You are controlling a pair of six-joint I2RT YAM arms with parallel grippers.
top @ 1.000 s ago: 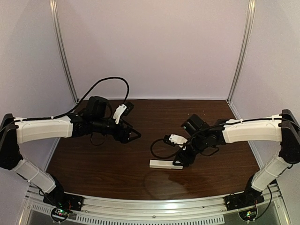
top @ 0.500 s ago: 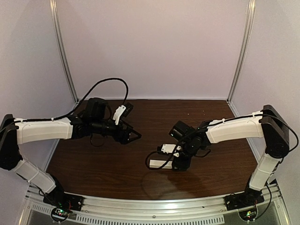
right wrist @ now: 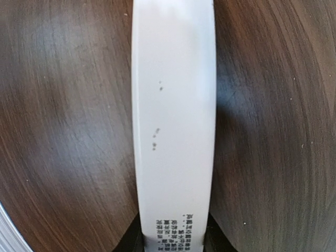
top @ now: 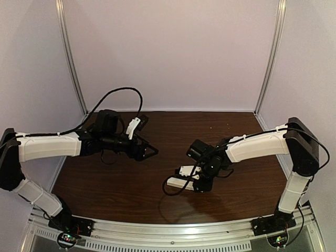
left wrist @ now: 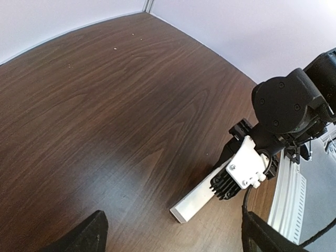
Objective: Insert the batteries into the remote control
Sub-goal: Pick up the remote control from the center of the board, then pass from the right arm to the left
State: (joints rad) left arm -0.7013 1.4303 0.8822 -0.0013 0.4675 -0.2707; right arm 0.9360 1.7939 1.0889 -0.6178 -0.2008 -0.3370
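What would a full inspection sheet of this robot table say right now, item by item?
Surface: dark wood-grain table.
Job's things: white remote control lying flat on the table; batteries, nothing seen.
Clutter: a few pale specks towards the far side.
Grippers: left gripper open and empty, above the table; right gripper shut on the remote control's end.
Cables: black cable arching over the left arm; second cable loop by the right wrist.
Surroundings: pale walls, metal posts, metal rail at the near edge.
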